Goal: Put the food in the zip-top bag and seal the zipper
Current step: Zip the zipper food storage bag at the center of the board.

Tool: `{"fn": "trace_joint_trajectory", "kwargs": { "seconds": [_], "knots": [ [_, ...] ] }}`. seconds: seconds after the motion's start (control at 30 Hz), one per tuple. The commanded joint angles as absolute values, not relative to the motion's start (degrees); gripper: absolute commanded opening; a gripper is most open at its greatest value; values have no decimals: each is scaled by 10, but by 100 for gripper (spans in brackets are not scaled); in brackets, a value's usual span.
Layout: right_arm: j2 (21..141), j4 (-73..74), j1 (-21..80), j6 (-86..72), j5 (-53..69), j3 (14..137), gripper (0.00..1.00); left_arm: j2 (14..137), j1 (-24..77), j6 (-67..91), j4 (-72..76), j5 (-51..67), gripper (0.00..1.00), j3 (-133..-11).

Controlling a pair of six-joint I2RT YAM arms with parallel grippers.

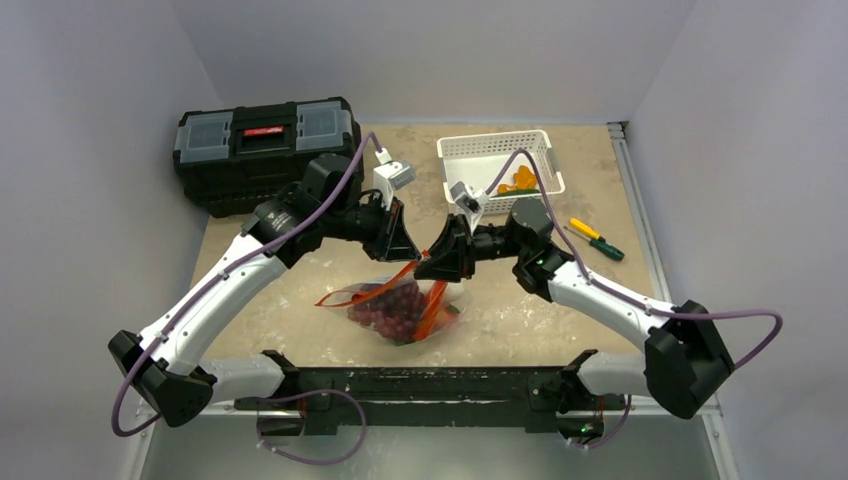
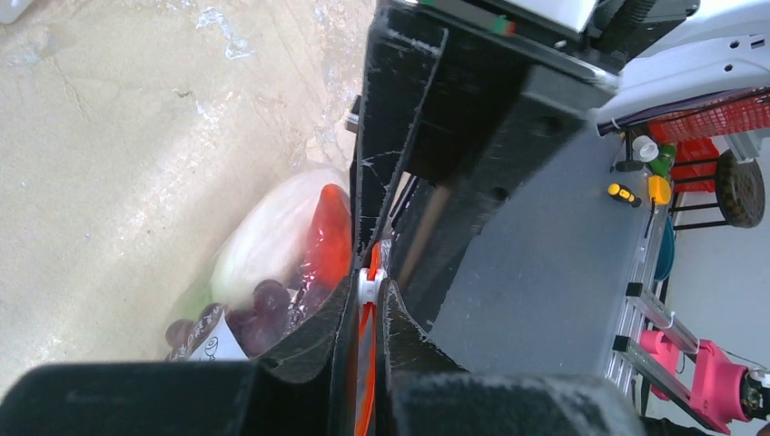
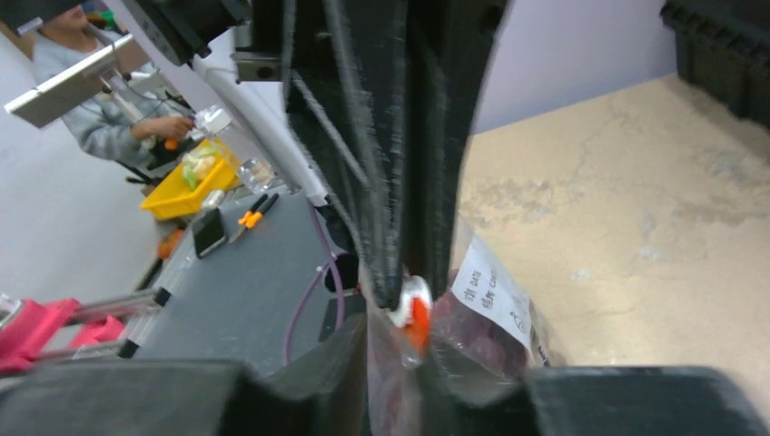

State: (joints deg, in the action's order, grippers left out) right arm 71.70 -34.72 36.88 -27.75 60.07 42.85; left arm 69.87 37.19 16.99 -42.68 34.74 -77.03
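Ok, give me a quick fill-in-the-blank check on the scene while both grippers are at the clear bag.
1. The purple-red grape bunches lie ____ the clear crinkly zip-top bag.
2. The left gripper is ____ and the right gripper is closing on the bag's thin orange-red zipper strip.
3. The white slotted plastic basket holds orange and ____ pieces.
Missing words: inside; shut; green.

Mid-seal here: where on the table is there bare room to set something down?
Bare tabletop lies between the zip-top bag and the right arm, with a smaller patch between bag and left arm. The gap between toolbox and basket is also bare. Crowded: the centre, where left gripper clamps the zipper and right gripper is closing on it.
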Motion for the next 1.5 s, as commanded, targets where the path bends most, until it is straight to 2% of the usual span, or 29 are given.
{"fn": "trace_joint_trajectory", "kwargs": {
  "seconds": [0.0,0.03,0.1,0.17,0.23,0.3,0.37,0.47,0.73,0.9,1.03,1.13,1.17,1.27,1.37,1.47],
  "knots": [
    [731,-344,370,-263,596,445,8,699,370,178,-424,356,2,-795],
    [730,-353,370,-268,596,441,0,697,369,178,-432,351,11,-792],
    [724,-365,370,-270,598,432,0,689,370,171,-439,341,30,-778],
    [714,-377,370,-271,598,423,0,677,370,167,-434,333,45,-755],
    [705,-386,370,-272,598,416,0,667,369,165,-428,335,51,-732],
    [694,-389,370,-272,595,412,0,659,370,163,-420,336,52,-714],
    [689,-392,370,-273,591,409,0,656,370,165,-415,336,50,-703],
    [685,-401,370,-278,587,405,0,654,369,168,-412,336,41,-698],
    [656,-431,370,-281,539,381,0,649,369,207,-352,417,41,-670],
    [613,-430,370,-262,478,360,0,653,368,200,-390,413,30,-702],
    [583,-420,371,-258,437,345,0,653,368,199,-409,401,17,-730],
    [587,-378,371,-253,442,359,0,660,370,199,-411,398,0,-737],
    [590,-351,371,-252,452,371,0,663,370,195,-415,391,0,-739],
    [596,-225,371,-250,466,426,11,666,370,170,-439,355,0,-755],
    [592,-114,371,-230,485,466,13,659,369,151,-444,332,0,-765],
    [583,-76,371,-217,478,479,28,659,370,140,-442,331,0,-771]
  ]
}}
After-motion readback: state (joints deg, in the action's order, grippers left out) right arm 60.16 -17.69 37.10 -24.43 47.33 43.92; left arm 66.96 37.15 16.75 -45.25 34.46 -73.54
